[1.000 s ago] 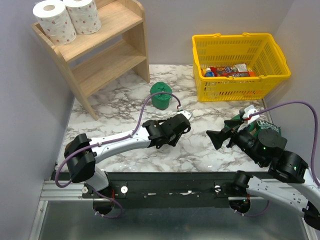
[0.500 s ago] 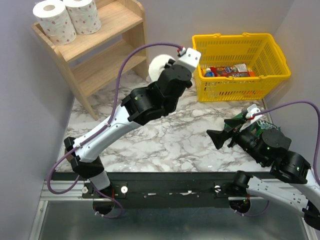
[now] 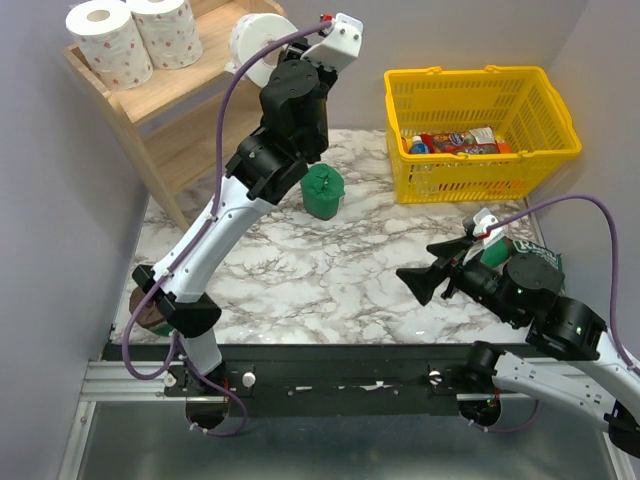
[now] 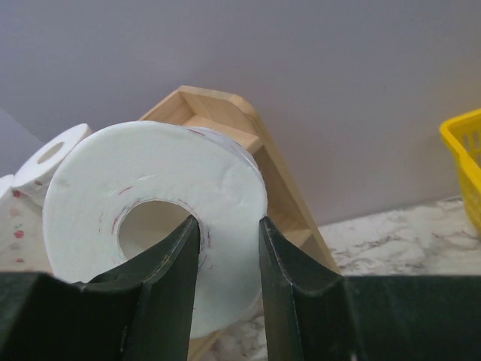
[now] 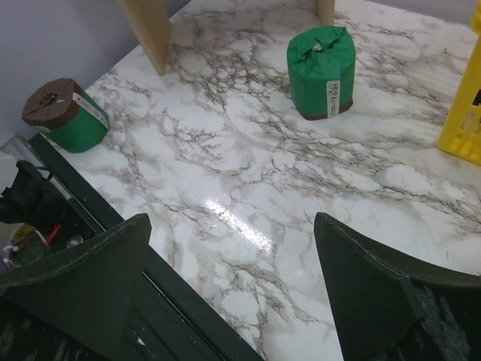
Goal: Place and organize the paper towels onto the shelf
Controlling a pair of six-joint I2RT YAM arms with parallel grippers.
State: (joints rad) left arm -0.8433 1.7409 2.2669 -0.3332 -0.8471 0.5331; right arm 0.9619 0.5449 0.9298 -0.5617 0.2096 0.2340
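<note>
Top view: the left arm reaches high to the far left. It holds a white roll [image 3: 250, 45] at the right end of the shelf's [image 3: 215, 125] top tier. Two spotted rolls [image 3: 110, 45] stand upright at that tier's left end. An upright green roll [image 3: 323, 192] stands on the bench [image 3: 330, 280], and a yellow basket [image 3: 480, 90] sits far right.

Left wrist: the left jaws pinch the white roll's wall, one finger inside the core.

Right wrist: the right jaws are spread wide over the bench. A second green roll [image 5: 64, 113] stands upright at the near-left edge.
</note>
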